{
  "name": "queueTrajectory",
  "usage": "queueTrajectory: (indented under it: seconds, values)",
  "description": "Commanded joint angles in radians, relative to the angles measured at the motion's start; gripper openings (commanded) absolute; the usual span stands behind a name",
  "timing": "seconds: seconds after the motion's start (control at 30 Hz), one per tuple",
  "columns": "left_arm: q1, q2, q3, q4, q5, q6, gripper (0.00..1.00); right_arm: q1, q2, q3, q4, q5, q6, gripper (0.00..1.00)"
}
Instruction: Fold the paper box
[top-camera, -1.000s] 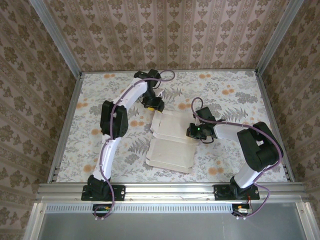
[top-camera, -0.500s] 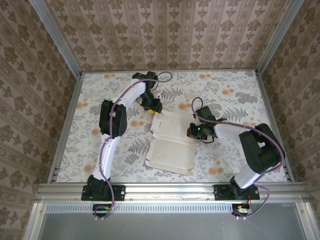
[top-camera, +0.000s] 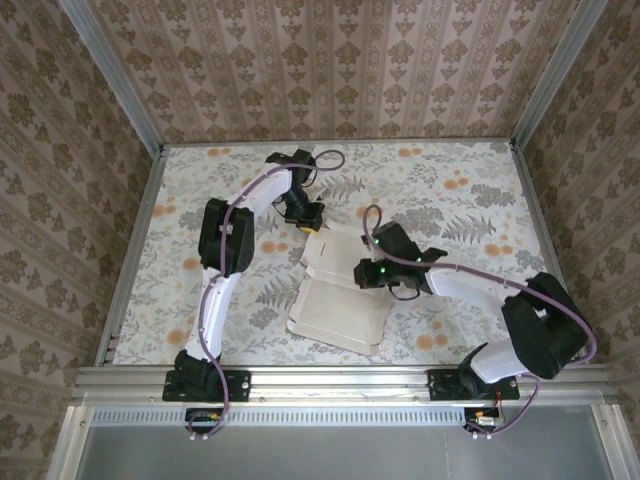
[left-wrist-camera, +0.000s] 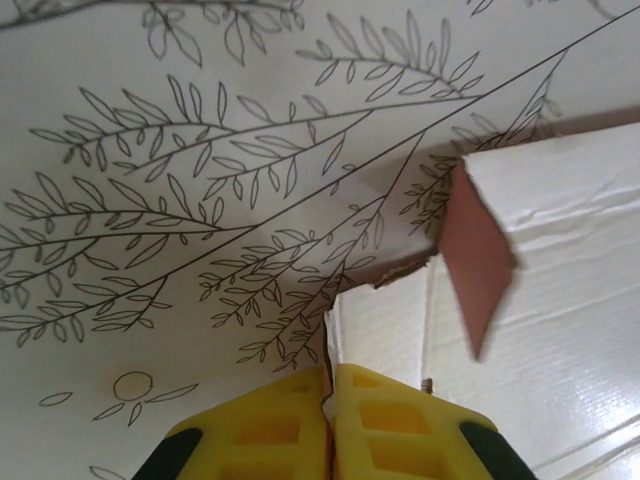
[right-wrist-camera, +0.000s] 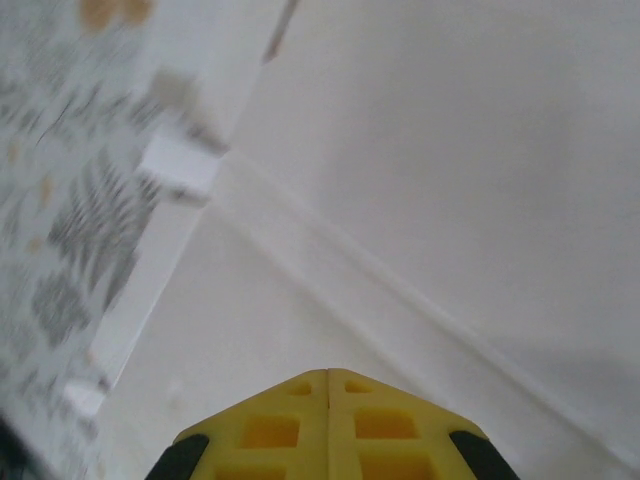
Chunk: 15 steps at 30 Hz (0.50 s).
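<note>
**Top view:** the box (top-camera: 335, 305) is lying flat on the desk (top-camera: 200, 200), pale face up, its long axis running far to near. The left tool (top-camera: 306, 216) is being held at its far left corner. The right tool (top-camera: 363, 272) is being held over its right middle.

**Left wrist:** the fingers (left-wrist-camera: 390, 425) are being pressed together, with the box's edge apparently being pinched. The box is lying ahead and rightward, and a pink flap (left-wrist-camera: 478, 265) is being raised.

**Right wrist:** the fingers (right-wrist-camera: 390, 430) are being pressed together, and nothing is being pinched. The pale panel's crease (right-wrist-camera: 380, 290) is being shown directly ahead.
</note>
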Motion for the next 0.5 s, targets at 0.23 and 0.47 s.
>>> queueTrajectory:
  seconds: [0.23, 0.47]
  values:
    - [0.016, -0.226, -0.196, 0.248, 0.06, 0.035, 0.07, 0.276, -0.143, -0.142, -0.091, 0.117, 0.055, 0.0]
    - [0.019, -0.313, -0.312, 0.371, 0.082, 0.03, 0.07, 0.383, -0.036, -0.155, -0.026, 0.167, 0.123, 0.0]
